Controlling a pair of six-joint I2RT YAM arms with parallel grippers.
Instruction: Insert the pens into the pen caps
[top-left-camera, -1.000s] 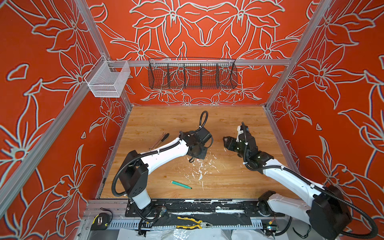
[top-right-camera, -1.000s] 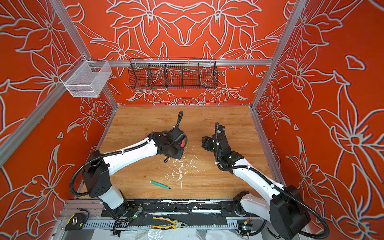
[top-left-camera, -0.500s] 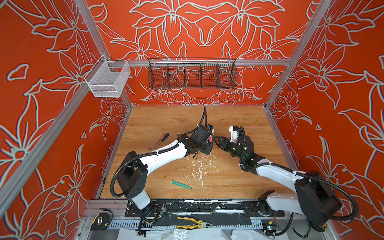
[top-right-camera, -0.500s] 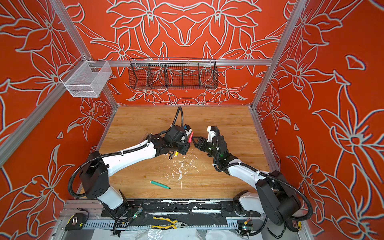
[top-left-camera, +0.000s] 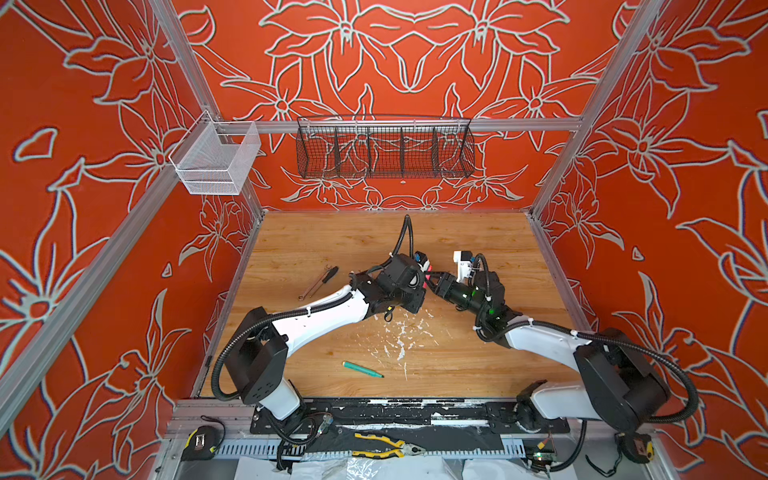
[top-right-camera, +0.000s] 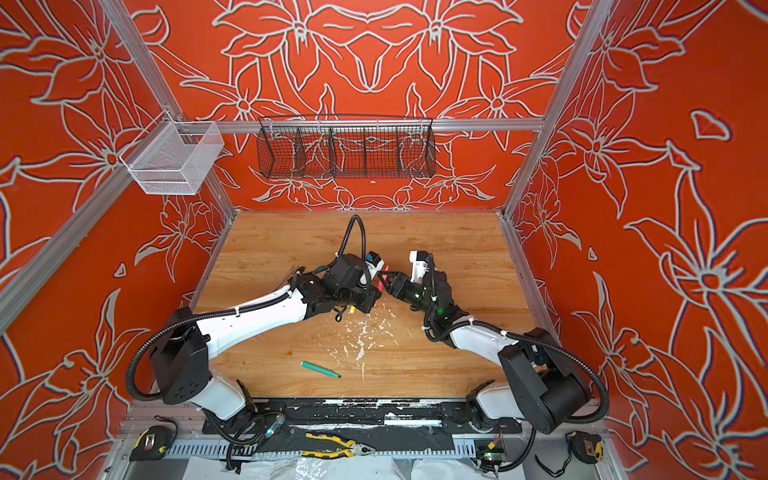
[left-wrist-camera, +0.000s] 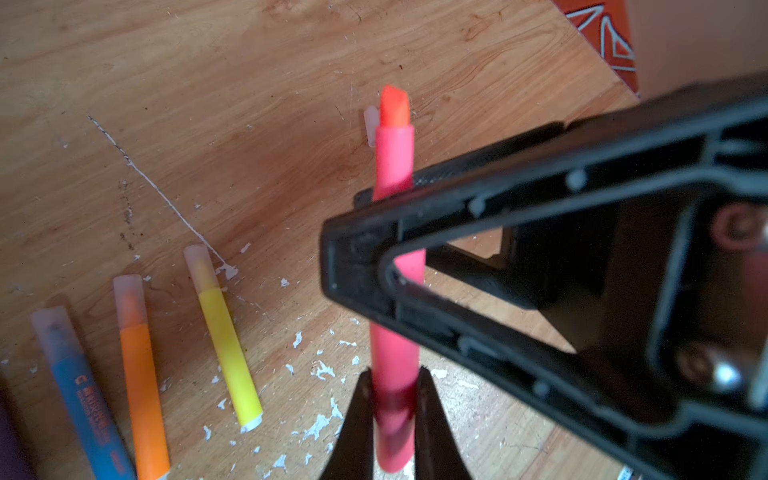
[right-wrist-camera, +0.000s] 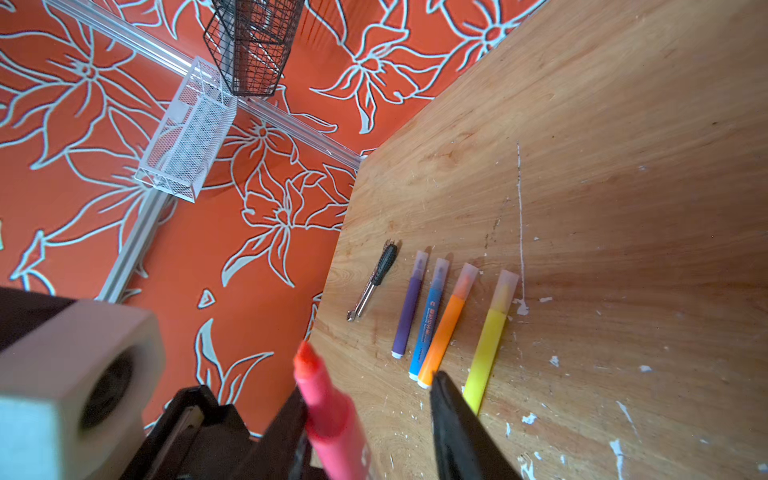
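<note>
My left gripper (left-wrist-camera: 395, 399) is shut on the lower end of a pink-red pen (left-wrist-camera: 395, 166), held above the table with its tip bare. My right gripper (right-wrist-camera: 370, 390) stands open around that pen (right-wrist-camera: 328, 411): one finger lies against it, the other is a gap away. In both top views the two grippers meet mid-table at the pen (top-right-camera: 383, 279). Purple (right-wrist-camera: 409, 307), blue (right-wrist-camera: 430, 316), orange (right-wrist-camera: 451, 320) and yellow (right-wrist-camera: 492, 336) pens lie capped in a row. A loose pen cap (left-wrist-camera: 370, 124) lies behind the tip. An uncapped green pen (top-left-camera: 361, 369) lies near the front.
A black-handled screwdriver (top-left-camera: 318, 282) lies left of the left arm. White flecks (top-left-camera: 401, 336) dot the wood between the arms. A white mesh basket (top-left-camera: 216, 162) and a black wire basket (top-left-camera: 384, 149) hang on the walls. Yellow pliers (top-left-camera: 388, 446) lie on the front rail.
Both arms have swung toward the middle until the grippers meet. The right gripper has come around the pink-red pen and its jaws have narrowed. The left grip is unchanged.
</note>
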